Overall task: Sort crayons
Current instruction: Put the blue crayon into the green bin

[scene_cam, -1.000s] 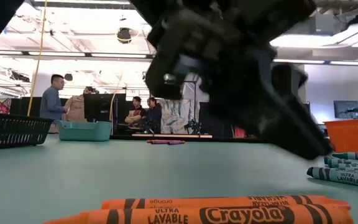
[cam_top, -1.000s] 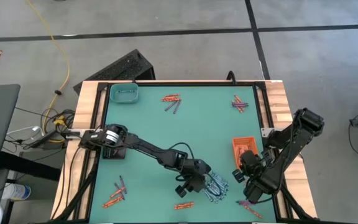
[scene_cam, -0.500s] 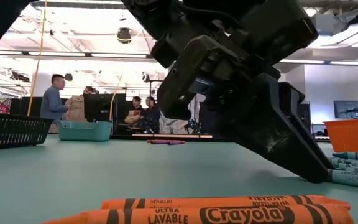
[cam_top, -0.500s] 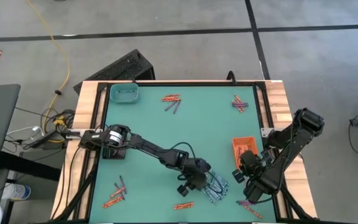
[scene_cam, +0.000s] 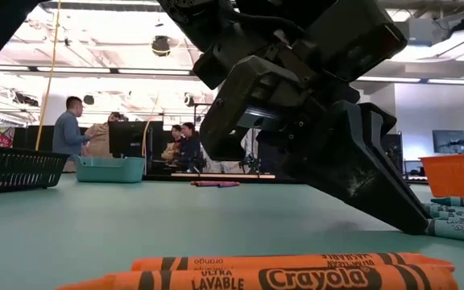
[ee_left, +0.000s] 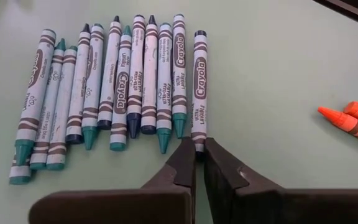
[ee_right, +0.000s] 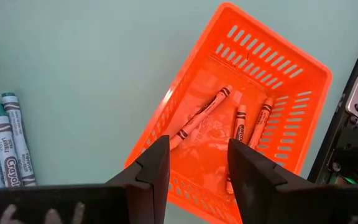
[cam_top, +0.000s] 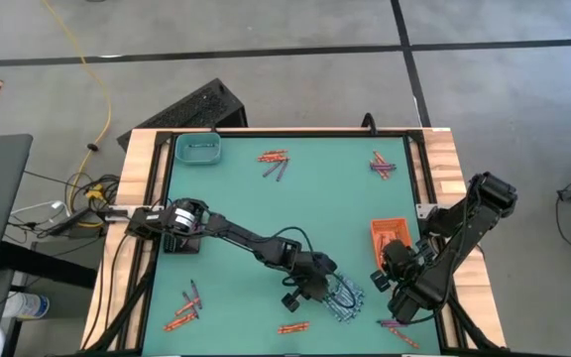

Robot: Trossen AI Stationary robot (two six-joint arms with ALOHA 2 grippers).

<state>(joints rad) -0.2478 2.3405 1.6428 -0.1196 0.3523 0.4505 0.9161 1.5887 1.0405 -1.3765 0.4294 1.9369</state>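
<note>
The left gripper (ee_left: 199, 163) is down at the near middle of the green bench (cam_top: 295, 213), at the end of a row of teal crayons (ee_left: 117, 93) that lie side by side. Its two fingers are pressed almost together, with only a thin gap, and their tips touch the lower end of the last crayon (ee_left: 199, 87) in the row; whether they really pinch it I cannot tell.

The right gripper (ee_right: 194, 165) hangs over the orange tray (ee_right: 291, 68) near the right edge of the bench, its fingers standing apart and holding nothing. Three orange crayons (ee_right: 229, 118) lie inside this tray.

Other crayons lie in small groups on the bench: two orange ones (scene_cam: 280, 272) at the near edge, some at the far side (cam_top: 274, 160), and some at the near left corner (cam_top: 184, 309).
</note>
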